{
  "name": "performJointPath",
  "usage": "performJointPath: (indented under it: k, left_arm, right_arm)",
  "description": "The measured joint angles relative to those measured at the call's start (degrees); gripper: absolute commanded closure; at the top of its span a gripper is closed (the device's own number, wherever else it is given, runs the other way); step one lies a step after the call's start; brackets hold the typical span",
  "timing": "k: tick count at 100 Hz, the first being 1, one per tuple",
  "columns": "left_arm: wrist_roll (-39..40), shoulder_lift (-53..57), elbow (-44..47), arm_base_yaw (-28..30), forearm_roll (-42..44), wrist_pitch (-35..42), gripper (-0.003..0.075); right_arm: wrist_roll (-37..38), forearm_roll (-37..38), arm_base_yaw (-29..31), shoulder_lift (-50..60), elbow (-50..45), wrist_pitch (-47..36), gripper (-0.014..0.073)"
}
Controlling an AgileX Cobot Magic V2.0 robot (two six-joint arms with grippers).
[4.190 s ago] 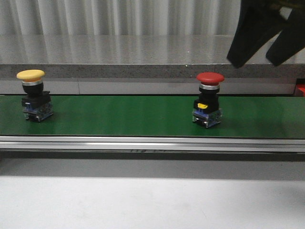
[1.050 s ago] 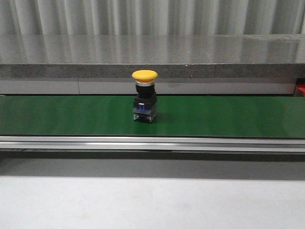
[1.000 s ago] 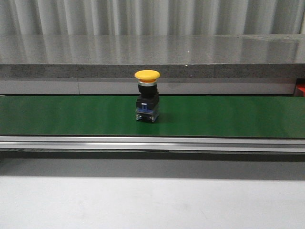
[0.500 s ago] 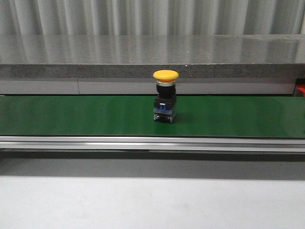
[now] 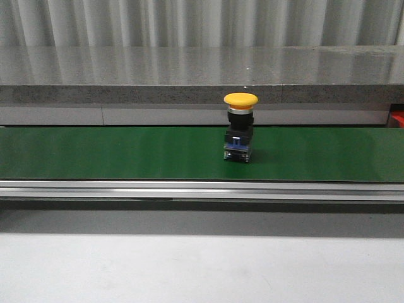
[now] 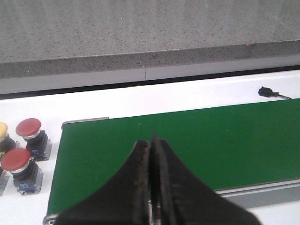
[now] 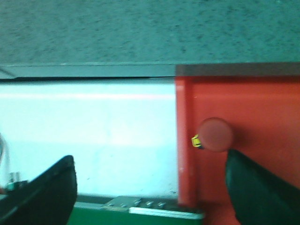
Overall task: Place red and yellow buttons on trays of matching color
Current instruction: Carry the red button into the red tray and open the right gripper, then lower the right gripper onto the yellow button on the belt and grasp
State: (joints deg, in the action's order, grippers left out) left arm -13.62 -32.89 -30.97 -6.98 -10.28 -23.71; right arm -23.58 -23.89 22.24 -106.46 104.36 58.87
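Right pincer [image 7: 150,187] hangs spread apart above the red tray [image 7: 262,108], where the red button [image 7: 214,134] now sits, so red is done. Meanwhile the yellow button [image 5: 240,126] has ridden the green belt [image 5: 95,151] rightward; my left pincer [image 6: 151,187] stays pressed together.

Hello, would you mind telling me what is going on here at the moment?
A two-arm robot is sorting push buttons by colour. A yellow button stands upright on the green belt, with neither arm near it in the front view. The right gripper is open above the red tray, where a red button already sits. The left gripper is shut and empty over the belt's end, beside two spare red buttons.
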Motion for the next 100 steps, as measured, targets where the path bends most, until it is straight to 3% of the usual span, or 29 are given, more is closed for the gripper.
performJointPath:
  k: [31, 53, 78, 100]
  left_arm:
    - [0.00, 0.00, 0.00, 0.00, 0.00, 0.00, 0.0741]
    - [0.00, 0.00, 0.00, 0.00, 0.00, 0.00, 0.0741]
    - [0.00, 0.00, 0.00, 0.00, 0.00, 0.00, 0.0741]
    - [0.00, 0.00, 0.00, 0.00, 0.00, 0.00, 0.0741]
  right_arm:
    - [-3.14, -1.79, -5.03, 19.37, -23.53, -2.19, -0.0041]
    - [-6.45, -1.79, -12.73, 28.25, -37.59, -2.46, -0.0041]
    - [-10.74, -1.79, -24.23, 28.02, -43.75, -5.69, -0.0041]
    - [-11.36, -1.79, -29.12, 22.37, -44.05, -11.96, -0.0041]
